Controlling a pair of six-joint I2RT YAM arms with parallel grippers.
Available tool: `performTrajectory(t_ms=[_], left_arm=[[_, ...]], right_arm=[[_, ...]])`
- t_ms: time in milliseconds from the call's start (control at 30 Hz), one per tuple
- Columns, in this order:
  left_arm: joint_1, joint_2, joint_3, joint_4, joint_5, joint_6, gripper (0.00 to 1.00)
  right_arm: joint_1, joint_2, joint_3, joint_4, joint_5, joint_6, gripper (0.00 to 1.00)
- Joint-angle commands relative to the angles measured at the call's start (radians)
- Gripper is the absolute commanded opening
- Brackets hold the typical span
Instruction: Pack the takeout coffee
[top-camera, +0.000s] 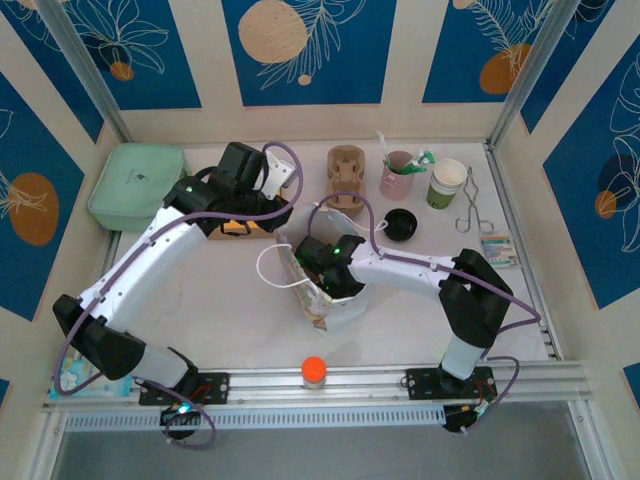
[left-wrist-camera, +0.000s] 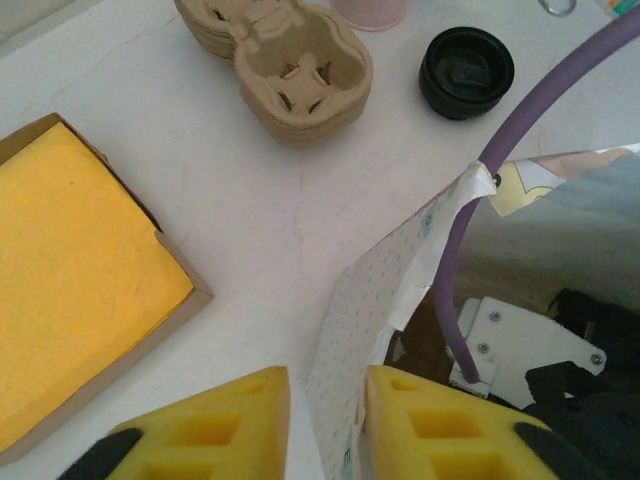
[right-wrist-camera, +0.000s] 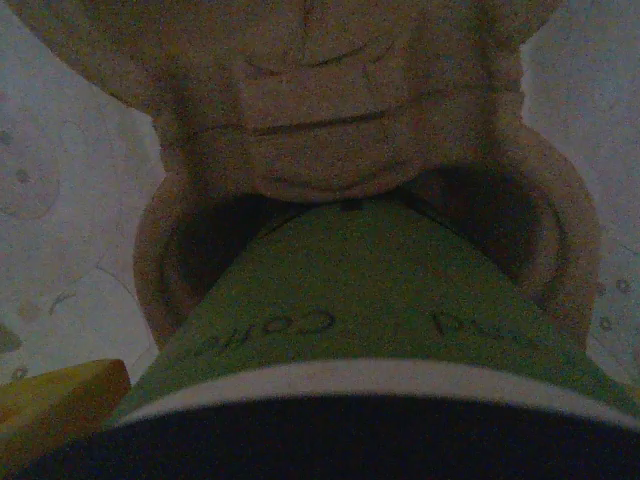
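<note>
Takeout coffee (right-wrist-camera: 370, 290) in pulp carrier (right-wrist-camera: 330, 100)

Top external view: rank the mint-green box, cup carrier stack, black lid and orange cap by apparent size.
1. mint-green box
2. cup carrier stack
3. black lid
4. orange cap
Last two are close; lid slightly wider.

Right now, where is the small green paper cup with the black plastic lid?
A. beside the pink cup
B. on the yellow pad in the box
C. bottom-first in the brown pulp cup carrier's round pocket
C: the right wrist view shows the green paper cup with its base in a pocket of the brown pulp cup carrier.
</note>
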Motion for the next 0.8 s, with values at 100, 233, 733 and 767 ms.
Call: performTrajectory(t_ms=[100, 233, 733, 767], left_arm=[[-0.009, -0.038, 0.037, -0.011, -0.021, -0.004, 0.36], [-0.009, -0.044, 0.038, -0.01, -0.024, -0.004, 0.41], [-0.014, -0.061, 0.056, -0.016, -0.032, -0.008, 0.54], [-0.013, -0.062, 0.057, -0.015, -0.032, -0.007, 0.54]], right_arm=[[0.0, -0.002, 0.054, -0.085, -0.013, -0.017, 0.99], [0.004, -0.021, 0.084, -0.122, 0.004, -0.016, 0.99], [0.02, -0.104, 0.188, -0.233, 0.043, -0.013, 0.99], [0.021, -0.108, 0.196, -0.239, 0.045, -0.014, 0.99]])
